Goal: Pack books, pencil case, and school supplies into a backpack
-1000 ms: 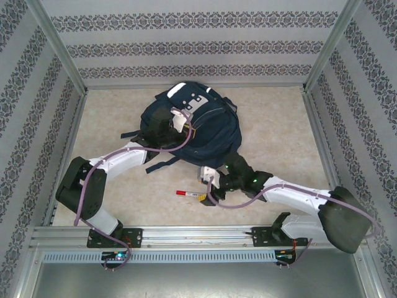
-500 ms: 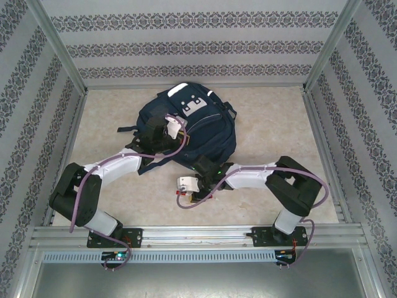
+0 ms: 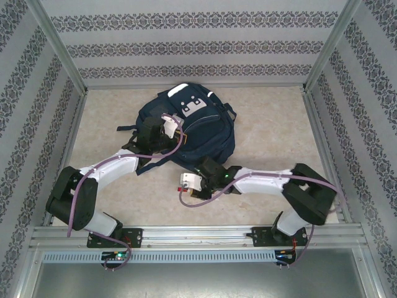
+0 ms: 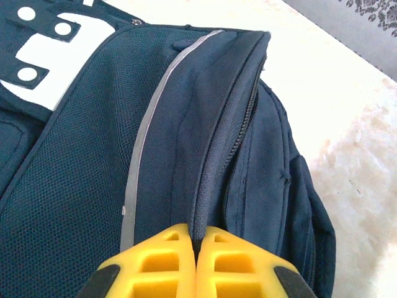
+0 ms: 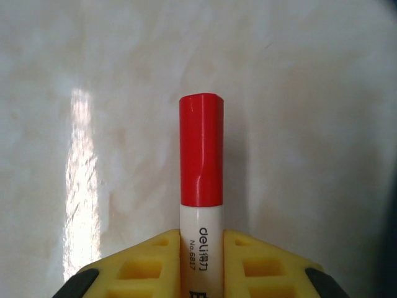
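As navy backpack [image 4: 93,155] mesh is pinched by the left gripper [image 4: 197,245], a smooth red-capped marker [image 5: 201,155] is gripped by the right gripper [image 5: 201,242] over glossy table [image 5: 74,93].

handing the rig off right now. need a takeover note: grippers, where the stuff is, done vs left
Left gripper: shut on a fold of the backpack, beside a zip.
Right gripper: shut on the white marker, red cap pointing away from the wrist, over the table just in front of the backpack. Cannot tell whether it is lifted yet.
Done: backpack edge gripped, marker grasped.
Left: carry the marker to the backpack, drop it in, release. What is already inside the backpack cannot be told.
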Controlling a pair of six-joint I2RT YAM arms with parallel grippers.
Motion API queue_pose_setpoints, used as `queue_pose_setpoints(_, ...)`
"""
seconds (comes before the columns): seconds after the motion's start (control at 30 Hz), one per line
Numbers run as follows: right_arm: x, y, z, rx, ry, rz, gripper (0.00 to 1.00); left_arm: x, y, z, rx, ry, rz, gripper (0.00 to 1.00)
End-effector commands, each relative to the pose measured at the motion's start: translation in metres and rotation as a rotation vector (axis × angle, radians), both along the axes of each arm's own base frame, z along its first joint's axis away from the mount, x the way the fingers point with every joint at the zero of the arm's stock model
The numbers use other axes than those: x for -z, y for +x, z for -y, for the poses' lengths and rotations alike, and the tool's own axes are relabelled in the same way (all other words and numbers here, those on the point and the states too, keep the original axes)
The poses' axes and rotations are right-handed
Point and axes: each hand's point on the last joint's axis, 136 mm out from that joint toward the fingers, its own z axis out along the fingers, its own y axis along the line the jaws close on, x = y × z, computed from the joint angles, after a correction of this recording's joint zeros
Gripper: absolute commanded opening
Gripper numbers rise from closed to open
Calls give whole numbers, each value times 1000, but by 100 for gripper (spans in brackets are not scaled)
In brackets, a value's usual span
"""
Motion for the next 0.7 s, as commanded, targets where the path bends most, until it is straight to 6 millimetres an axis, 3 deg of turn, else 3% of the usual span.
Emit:
queue_pose_setpoints(0.0, -63, 43, -6, 249, 312, 7, 17, -44, 6, 3, -23, -112, -5, 0)
queue_pose_setpoints(0.1, -103, 76, 10, 437, 585, -65, 16, -60, 8, 10, -11, -181, -10, 0)
queue_pose_setpoints(0.2, -119, 110, 37, 692, 741, -148, 17, -70, 11, 12, -18, -217, 1, 0)
queue_pose_setpoints(0.3, -110, 139, 62, 989, 839, -329, 17, -77, 14, 13, -30, -237, 1, 0)
queue_pose_setpoints(0.4, -93, 160, 75, 1205, 933, -589, 17, -78, 16, 15, -33, -257, -3, 0)
queue_pose_setpoints(0.53, -77, 182, 72, 1357, 1017, -794, 17, -79, 15, 21, -26, -303, -42, 0)
queue_pose_setpoints(0.67, -69, 208, 58, 1479, 1097, -973, 15, -73, 3, 42, 24, -333, -65, 0)
